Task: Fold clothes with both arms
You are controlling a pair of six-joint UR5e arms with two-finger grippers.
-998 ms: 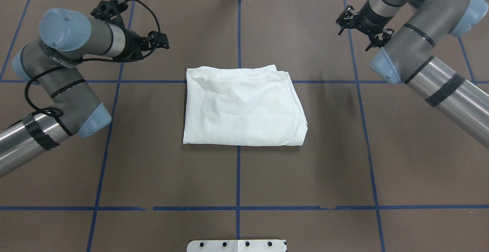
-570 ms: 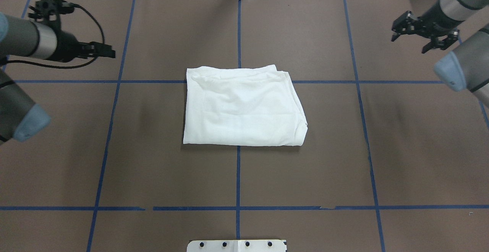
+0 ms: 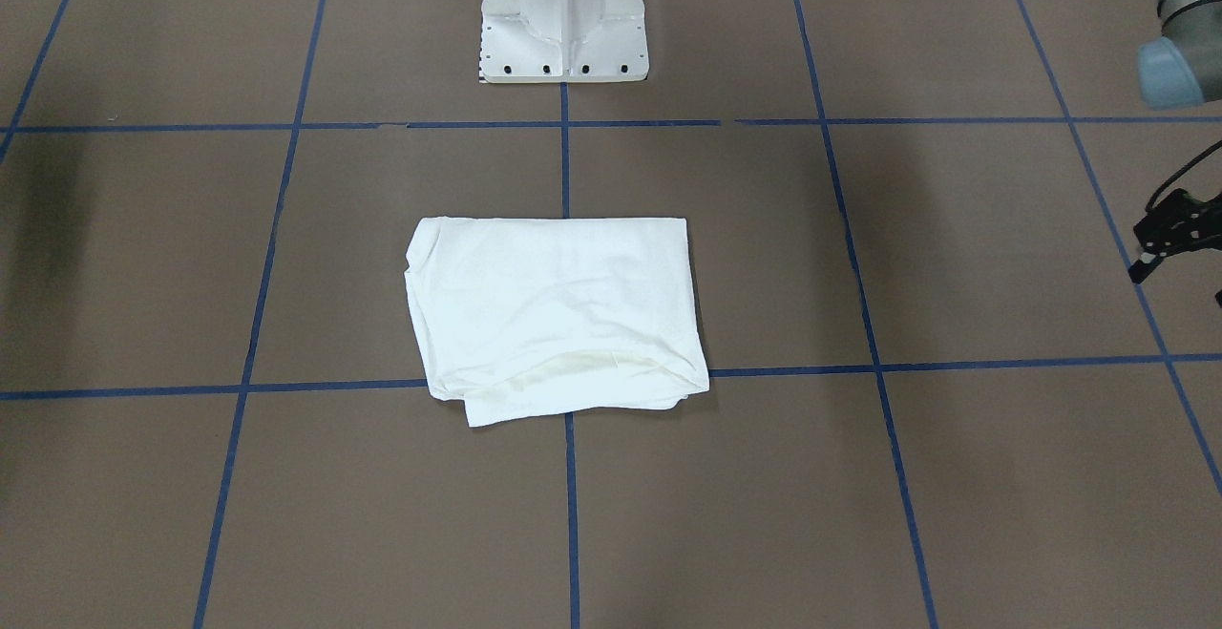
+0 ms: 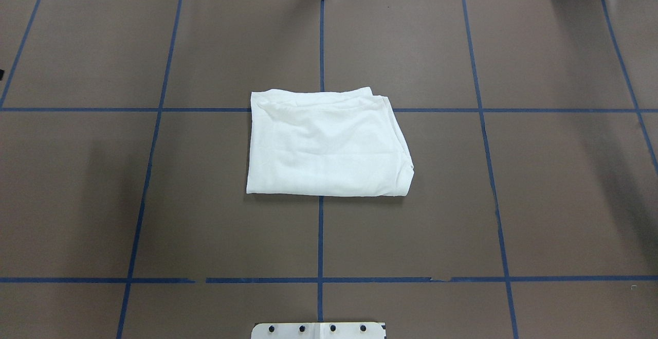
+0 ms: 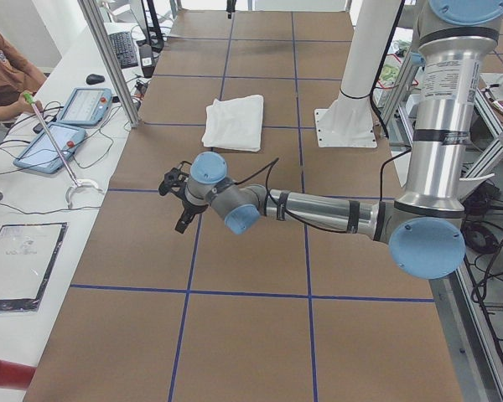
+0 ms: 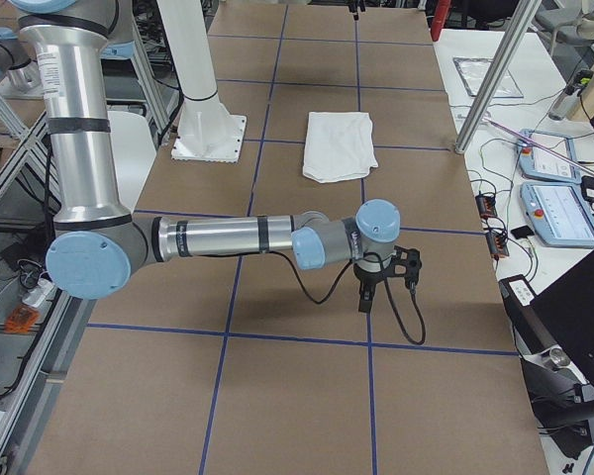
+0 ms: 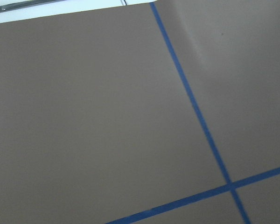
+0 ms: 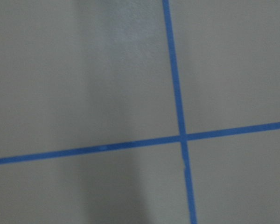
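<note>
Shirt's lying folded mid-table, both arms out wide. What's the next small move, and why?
Probably just stop and rest: the shirt lies as a compact rectangle, and the left gripper and right gripper hang far from it, touching no cloth. One layer pokes out slightly at its far edge.

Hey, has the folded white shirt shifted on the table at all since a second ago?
No. In the overhead view the shirt still has its top-left corner just above the same horizontal blue tape line, and its folds look unchanged.
</note>
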